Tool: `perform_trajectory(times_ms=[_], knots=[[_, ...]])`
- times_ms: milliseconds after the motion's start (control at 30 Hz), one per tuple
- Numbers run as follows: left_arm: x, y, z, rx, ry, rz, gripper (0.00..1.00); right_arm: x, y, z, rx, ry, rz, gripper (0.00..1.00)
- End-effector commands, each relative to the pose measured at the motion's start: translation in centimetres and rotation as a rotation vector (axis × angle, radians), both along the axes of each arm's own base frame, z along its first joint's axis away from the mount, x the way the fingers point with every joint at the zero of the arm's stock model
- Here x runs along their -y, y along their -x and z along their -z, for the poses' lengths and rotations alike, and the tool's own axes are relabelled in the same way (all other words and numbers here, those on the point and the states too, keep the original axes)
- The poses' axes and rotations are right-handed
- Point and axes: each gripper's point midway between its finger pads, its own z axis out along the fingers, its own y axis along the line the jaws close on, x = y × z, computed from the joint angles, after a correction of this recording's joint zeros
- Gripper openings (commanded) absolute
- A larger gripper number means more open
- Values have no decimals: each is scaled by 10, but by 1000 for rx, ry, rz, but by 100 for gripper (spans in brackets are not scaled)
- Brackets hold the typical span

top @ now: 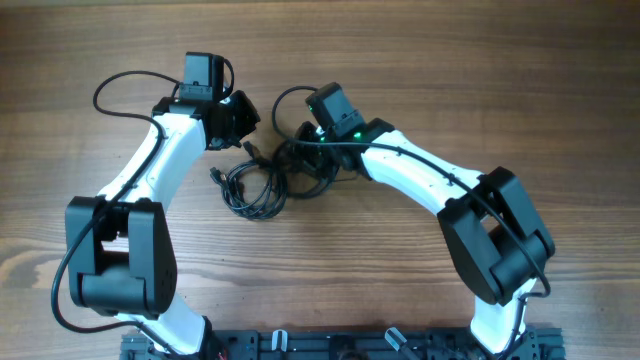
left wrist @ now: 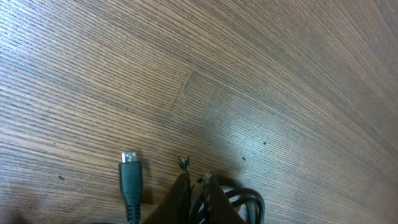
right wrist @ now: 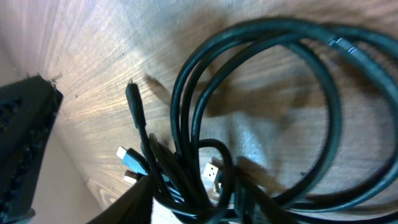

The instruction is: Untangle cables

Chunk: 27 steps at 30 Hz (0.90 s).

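The cables [top: 255, 190] lie as a black tangle of loops on the wooden table between the two arms. My left gripper [top: 243, 125] is at the tangle's upper left. In the left wrist view its fingertips [left wrist: 196, 179] are almost together, a black plug [left wrist: 129, 177] lies just left and a cable loop [left wrist: 252, 202] just right. My right gripper [top: 305, 152] sits over the tangle's right part. In the right wrist view its fingers [right wrist: 193, 202] are part open round a bunch of cables [right wrist: 261, 37], with a blue-tipped plug [right wrist: 130, 160] beside them.
Bare wooden table [top: 420, 270] lies all around. The left arm's dark gripper body [right wrist: 25, 143] shows at the left edge of the right wrist view. The arms' own thicker black wires [top: 115, 85] arc behind them.
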Motion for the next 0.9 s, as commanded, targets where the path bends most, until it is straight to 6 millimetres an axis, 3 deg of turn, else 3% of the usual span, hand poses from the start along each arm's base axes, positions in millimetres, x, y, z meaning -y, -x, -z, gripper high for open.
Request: perform_trajectory(times_ms=[0,100,300,400,533,700,867], knots=[[2,-2,-1,8,-3,20,10,-12,9,3,-40,-1,33,47],[2,-2,-1,7,-3,20,10,-12,8,6,-30,24,65,46],[2,-2,-1,7,-3,20,10,-13,-4,1,8,11,104,22],[2,-2,-1,7,-3,20,10,-15,-11,-4,38,-11,105,20],[2,-2,-1,8,-3,20,10,-14,-11,-3,35,-9,105,19],[2,-2,-1,8,-3,20,10,-15,2,6,-23,-1,135,31],[2,-2,-1,8,-3,20,10,-17,14,19,-55,5,172,36]])
